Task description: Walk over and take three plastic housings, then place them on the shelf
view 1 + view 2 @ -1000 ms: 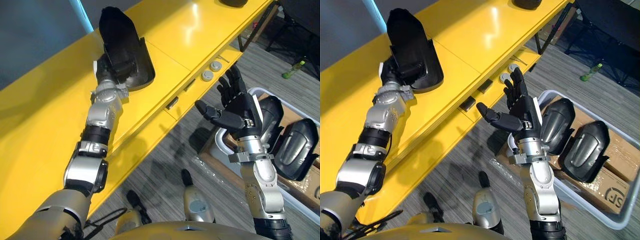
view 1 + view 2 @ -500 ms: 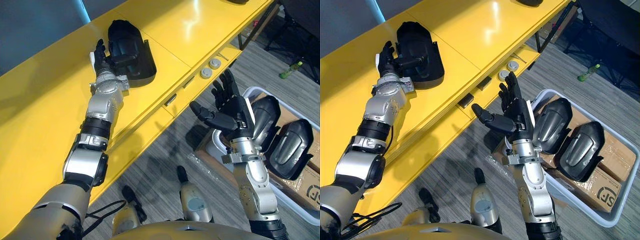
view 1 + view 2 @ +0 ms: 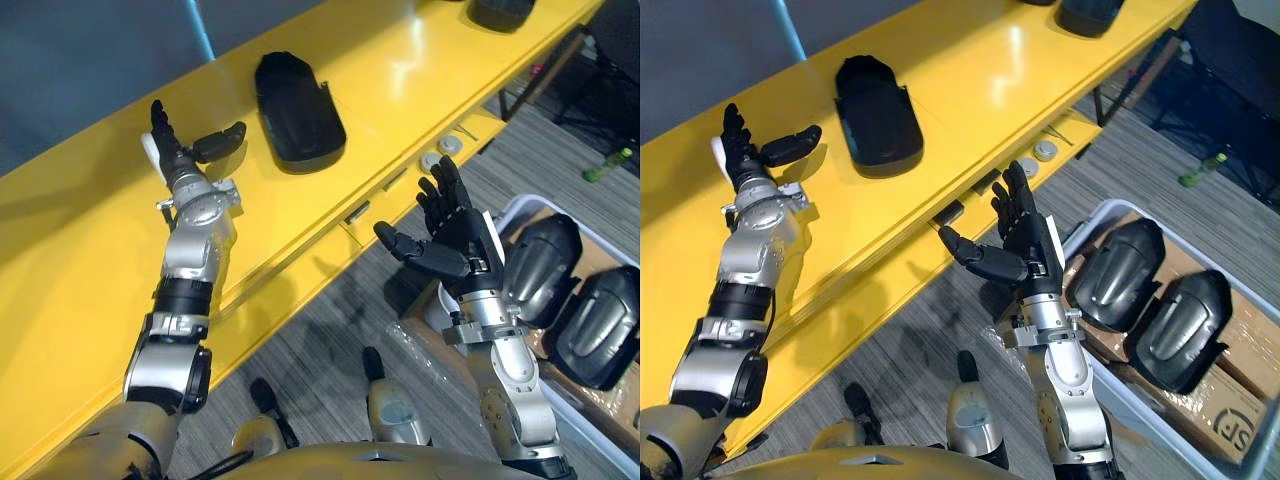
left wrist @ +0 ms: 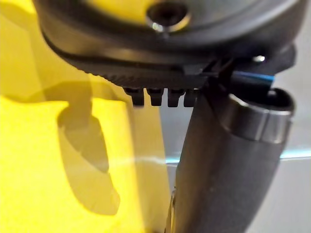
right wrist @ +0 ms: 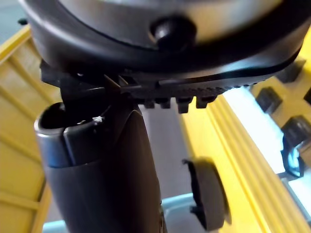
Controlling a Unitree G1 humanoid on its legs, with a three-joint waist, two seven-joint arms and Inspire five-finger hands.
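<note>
One housing (image 3: pixel 298 108) lying on our yellow shelf (image 3: pixel 400 70).
Our left hand (image 3: pixel 178 160) hovers near it, fingers spread, empty; right hand (image 3: pixel 460 240) wide too.

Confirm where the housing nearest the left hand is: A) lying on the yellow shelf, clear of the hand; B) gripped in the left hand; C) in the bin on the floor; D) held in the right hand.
A: the black housing lies flat on the yellow shelf, apart from the left hand, whose fingers are straight and hold nothing.
</note>
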